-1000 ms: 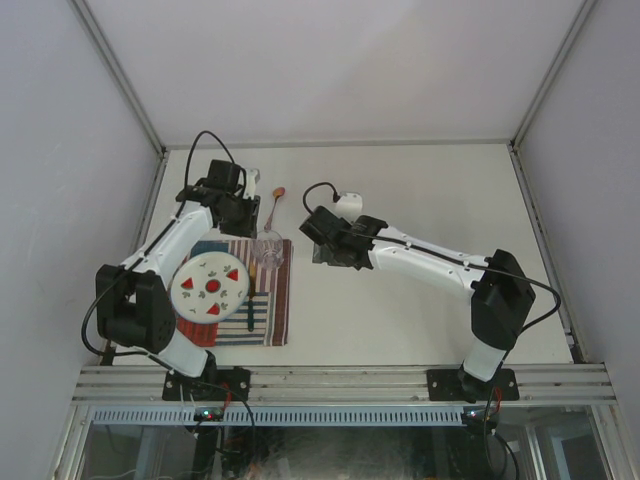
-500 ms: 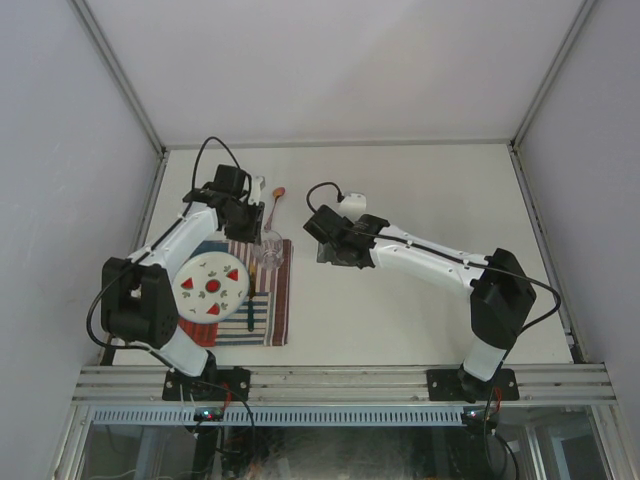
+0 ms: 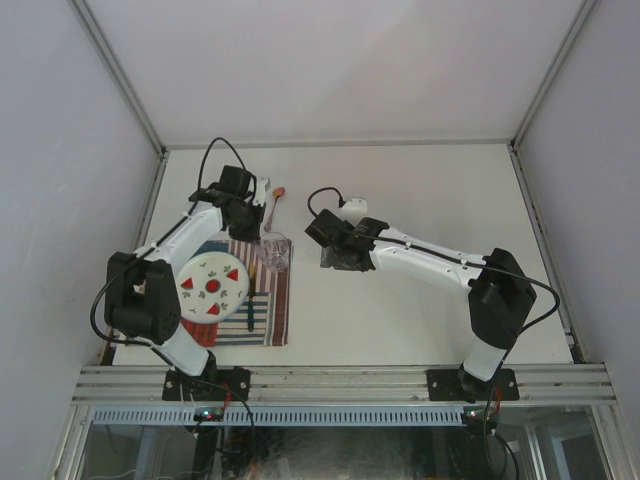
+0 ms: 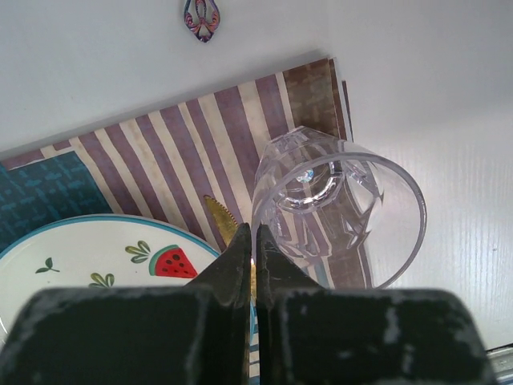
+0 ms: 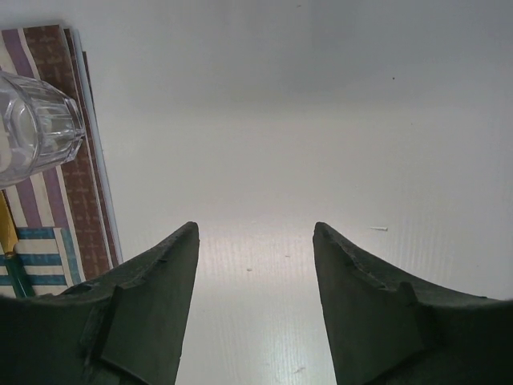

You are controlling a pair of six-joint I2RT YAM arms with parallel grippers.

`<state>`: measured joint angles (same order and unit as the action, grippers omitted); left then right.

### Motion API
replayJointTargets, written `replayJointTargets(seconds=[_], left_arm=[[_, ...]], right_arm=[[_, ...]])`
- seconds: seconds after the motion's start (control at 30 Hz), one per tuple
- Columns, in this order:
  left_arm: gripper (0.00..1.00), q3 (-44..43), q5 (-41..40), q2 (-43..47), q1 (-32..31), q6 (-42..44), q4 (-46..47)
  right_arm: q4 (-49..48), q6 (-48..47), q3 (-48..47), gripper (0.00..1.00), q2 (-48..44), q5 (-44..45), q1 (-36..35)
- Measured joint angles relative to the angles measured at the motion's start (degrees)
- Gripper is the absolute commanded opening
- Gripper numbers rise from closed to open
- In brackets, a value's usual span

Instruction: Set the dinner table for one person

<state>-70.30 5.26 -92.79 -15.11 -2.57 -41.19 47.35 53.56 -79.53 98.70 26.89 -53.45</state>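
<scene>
The dinner table is a pale flat top. On its left lies a striped placemat holding a watermelon-patterned plate and a clear glass, upright at the mat's far right corner. A knife with a gold blade lies on the mat between plate and glass. My left gripper is shut on the glass's rim, its tips pinching the rim's left side. My right gripper is open over bare table, to the right of the mat and the glass.
A spoon lies on the table just beyond the mat's far edge; its patterned end shows in the left wrist view. Aluminium rails run along the near edge. White walls enclose the table.
My left gripper's jaws have closed from partly open to shut, and that arm has shifted slightly to the right. The right gripper has barely moved.
</scene>
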Motion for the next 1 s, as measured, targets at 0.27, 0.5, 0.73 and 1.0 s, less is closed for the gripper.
replayJointTargets(seconds=[0.27, 0.5, 0.73, 1.0], left_arm=[[0.0, 0.0, -1.0, 0.0, -0.2, 0.1, 0.0], [0.0, 0.0, -2.2, 0.0, 0.2, 0.1, 0.0], [0.0, -0.2, -2.8, 0.0, 1.5, 0.2, -0.3], [0.0, -1.5, -3.6, 0.1, 2.0, 0.4, -2.5]], right_arm=[[0.0, 0.0, 0.6, 0.58, 0.0, 0.0, 0.1], [-0.1, 0.0, 0.6, 0.57, 0.0, -0.2, 0.2], [-0.3, 0.0, 0.7, 0.57, 0.0, -0.3, 0.2], [-1.3, 0.0, 0.7, 0.56, 0.0, -0.7, 0.2]])
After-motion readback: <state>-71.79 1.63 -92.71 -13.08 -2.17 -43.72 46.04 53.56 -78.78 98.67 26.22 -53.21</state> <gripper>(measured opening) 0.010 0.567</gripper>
